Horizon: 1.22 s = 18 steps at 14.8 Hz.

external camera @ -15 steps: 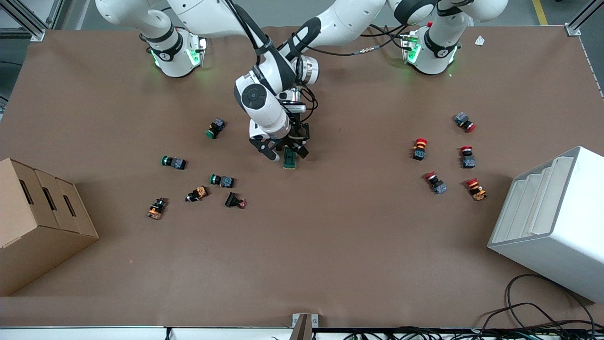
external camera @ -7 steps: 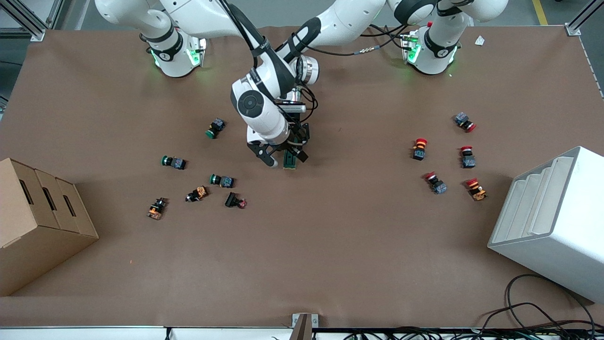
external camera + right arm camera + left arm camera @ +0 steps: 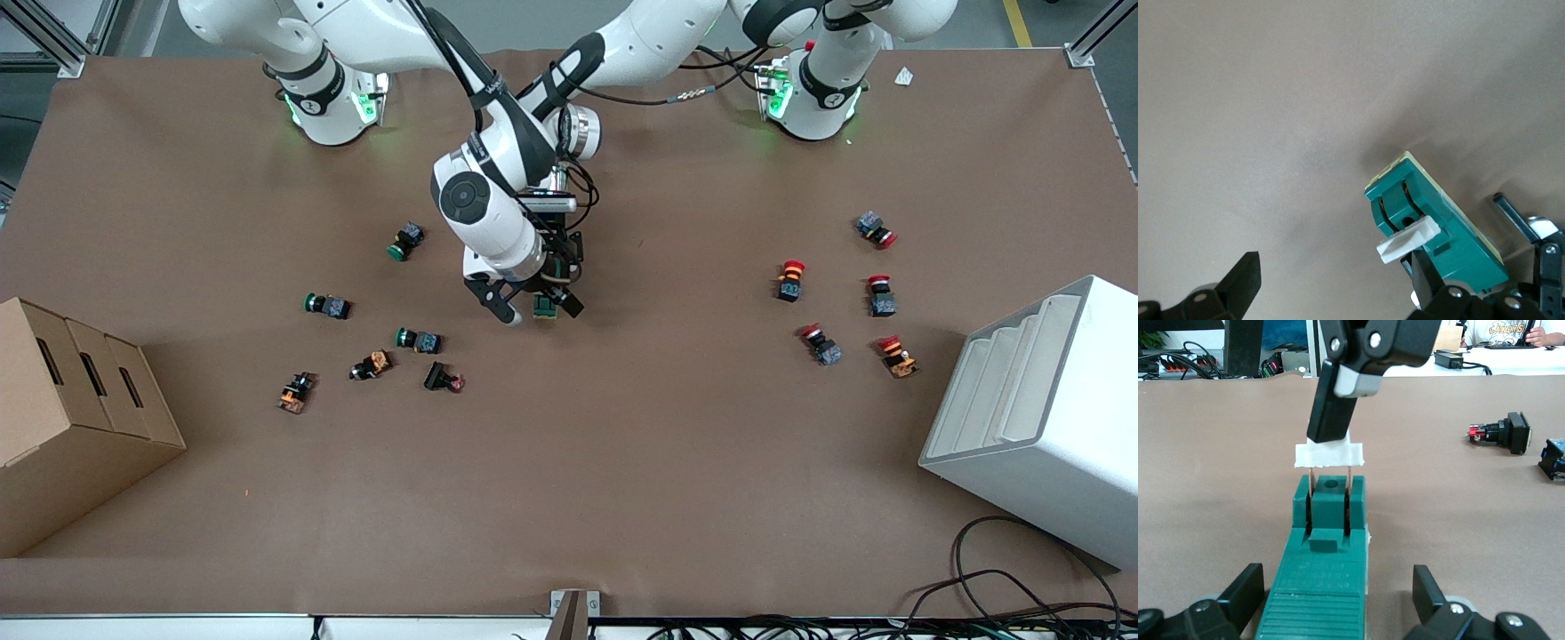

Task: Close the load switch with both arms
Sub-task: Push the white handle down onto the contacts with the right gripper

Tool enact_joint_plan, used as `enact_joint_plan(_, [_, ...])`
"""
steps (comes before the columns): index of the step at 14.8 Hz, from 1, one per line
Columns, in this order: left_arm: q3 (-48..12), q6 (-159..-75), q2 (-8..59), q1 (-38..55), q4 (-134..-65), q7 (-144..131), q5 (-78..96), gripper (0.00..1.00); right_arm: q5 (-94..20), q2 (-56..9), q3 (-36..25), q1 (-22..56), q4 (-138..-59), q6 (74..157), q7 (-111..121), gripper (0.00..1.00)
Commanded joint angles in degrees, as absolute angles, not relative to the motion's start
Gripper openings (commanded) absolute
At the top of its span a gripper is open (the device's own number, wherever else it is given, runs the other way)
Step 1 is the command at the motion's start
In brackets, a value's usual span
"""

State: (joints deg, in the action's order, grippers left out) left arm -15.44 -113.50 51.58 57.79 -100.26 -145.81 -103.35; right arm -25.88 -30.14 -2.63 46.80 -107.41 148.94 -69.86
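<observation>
Black fingers of the right claw (image 3: 1335,270) are spread wide. One finger bears on the white lever (image 3: 1408,240) of the load switch (image 3: 1438,227), and the other hangs over bare brown desk (image 3: 1271,100), gripping nothing. The right arm (image 3: 484,200) comes from its base, bends at the elbow and points its wrist down onto the middle of the desk. The left claw (image 3: 1335,593) is also parted, with a finger on either side of the green body of the load switch (image 3: 1328,513). There is a clear gap on one side, and I cannot tell whether the other finger touches. The left arm (image 3: 640,40) reaches in low from its own base, its wrist tucked under the right arm's. The left wrist view shows what the front view hides: the lever (image 3: 1329,455) is raised on two thin copper-coloured blades above the slots, with the right claw's finger set on top of it. The front view shows the load switch (image 3: 544,308) lying flat near the desk's centre, its lever end nearer the front camera. Green-capped push-buttons (image 3: 418,340) are scattered toward the right arm's end. Red-capped ones (image 3: 789,279) lie toward the left arm's end. A cardboard box (image 3: 71,418) and a white bin (image 3: 1040,418) sit at the two ends.
</observation>
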Motion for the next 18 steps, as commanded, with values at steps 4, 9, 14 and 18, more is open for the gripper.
enact_joint_plan(4, [-15.6,-114.3,52.5,56.6,-101.2,-147.0,-102.4,0.98,-26.6,-32.4,-2.2,45.1,-105.2,149.4,-67.6,1.0])
enact_joint_plan(9, [-16.0,-115.0,51.8,56.3,-100.7,-146.1,-102.1,0.98,-26.6,-35.9,-2.2,44.2,-102.0,149.4,-66.5,1.0])
enact_joint_plan(14, [-16.2,-116.3,50.7,55.0,-99.9,-144.1,-101.5,0.98,-26.5,-38.9,-2.2,44.1,-99.1,149.9,-66.4,1.0])
enact_joint_plan(18, [-16.2,-117.8,48.9,54.3,-99.6,-141.7,-99.1,0.98,-26.5,-42.6,-2.2,44.2,-96.0,150.0,-66.6,1.0])
